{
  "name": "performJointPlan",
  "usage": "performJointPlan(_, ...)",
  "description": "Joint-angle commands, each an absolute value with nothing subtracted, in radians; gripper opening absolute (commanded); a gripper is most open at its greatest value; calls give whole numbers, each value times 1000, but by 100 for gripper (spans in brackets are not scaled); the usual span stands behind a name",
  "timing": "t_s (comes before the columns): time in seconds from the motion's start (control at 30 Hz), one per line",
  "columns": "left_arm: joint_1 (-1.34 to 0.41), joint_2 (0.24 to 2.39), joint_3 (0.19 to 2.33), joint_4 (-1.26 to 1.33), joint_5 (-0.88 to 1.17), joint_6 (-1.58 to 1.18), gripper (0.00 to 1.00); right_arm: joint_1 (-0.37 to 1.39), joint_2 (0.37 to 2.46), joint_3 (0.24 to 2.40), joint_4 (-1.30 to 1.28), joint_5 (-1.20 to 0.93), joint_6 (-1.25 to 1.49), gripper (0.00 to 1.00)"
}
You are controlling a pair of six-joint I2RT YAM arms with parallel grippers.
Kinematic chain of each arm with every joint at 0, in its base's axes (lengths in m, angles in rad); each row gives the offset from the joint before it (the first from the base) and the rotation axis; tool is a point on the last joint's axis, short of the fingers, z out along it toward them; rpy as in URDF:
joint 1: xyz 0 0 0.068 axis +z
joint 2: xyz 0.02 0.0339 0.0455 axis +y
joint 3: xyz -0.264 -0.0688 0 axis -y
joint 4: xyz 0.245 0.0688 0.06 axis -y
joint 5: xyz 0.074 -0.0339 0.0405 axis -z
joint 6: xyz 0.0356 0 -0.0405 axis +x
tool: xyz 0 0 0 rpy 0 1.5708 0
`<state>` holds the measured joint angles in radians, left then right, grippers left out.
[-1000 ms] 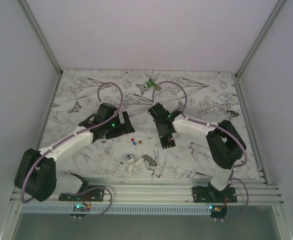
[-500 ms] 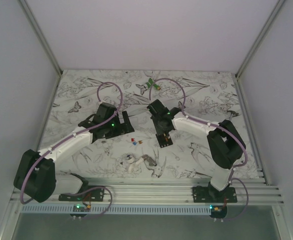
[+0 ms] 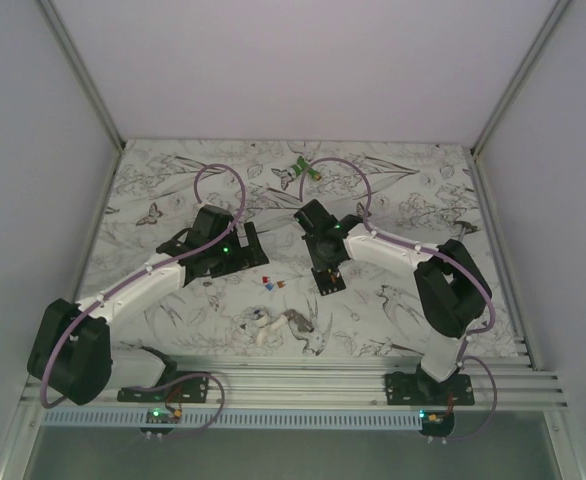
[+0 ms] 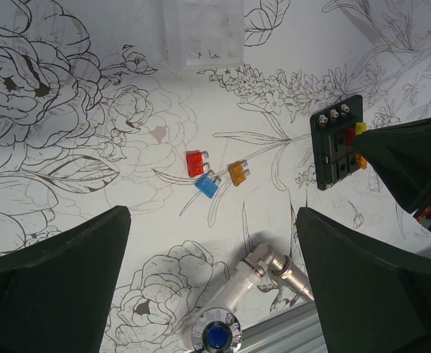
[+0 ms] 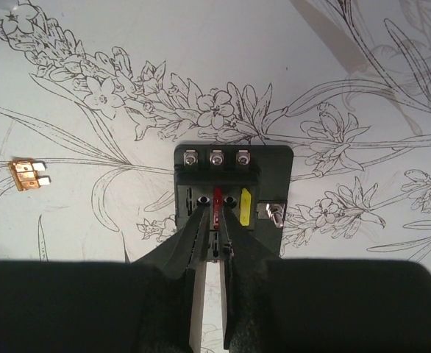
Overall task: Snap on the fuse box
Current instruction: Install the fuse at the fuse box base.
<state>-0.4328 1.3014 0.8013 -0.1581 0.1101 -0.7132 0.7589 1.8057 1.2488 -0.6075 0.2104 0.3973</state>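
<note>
At the middle of the flower-printed table [image 3: 423, 190], the right gripper [image 5: 214, 219] has its fingers drawn nearly together, pinching a red blade fuse [image 5: 217, 198]. That fuse stands in the black fuse box [image 5: 274, 165], which lies flat with a yellow fuse [image 5: 245, 207] in the next slot. Off to that box's side, the left gripper [image 4: 212, 213] hangs spread wide and empty above a loose red fuse [image 4: 195, 162], a blue fuse [image 4: 207, 186] and an orange fuse [image 4: 237, 173].

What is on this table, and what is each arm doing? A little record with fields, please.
Table: covered by a flower-printed sheet
Fuse box: black, lying flat, yellow fuse seated in it
Right gripper: shut on a red fuse at the box's slots
Left gripper: open, above the table, holding nothing
Loose fuses: red, blue and orange, close together, apart from the box
</note>
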Motion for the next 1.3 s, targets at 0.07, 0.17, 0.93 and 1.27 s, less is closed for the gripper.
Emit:
performJointPlan(0.07,-436,1302,799,-179,103,-696,99,766,1824,1268,-631,217,424,14)
performJointPlan(0.17,-436,1302,798,-179,102,-696,99,766,1838,1268,-637,218,426,12)
performJointPlan(0.93,-436,1299,795,-180,95,-693,99,769,1977,1150,-733,194,461,0)
performJointPlan(1.27,-436,1304,794,-181,98,-696,99,785,1952,1176,-674,200,436,0)
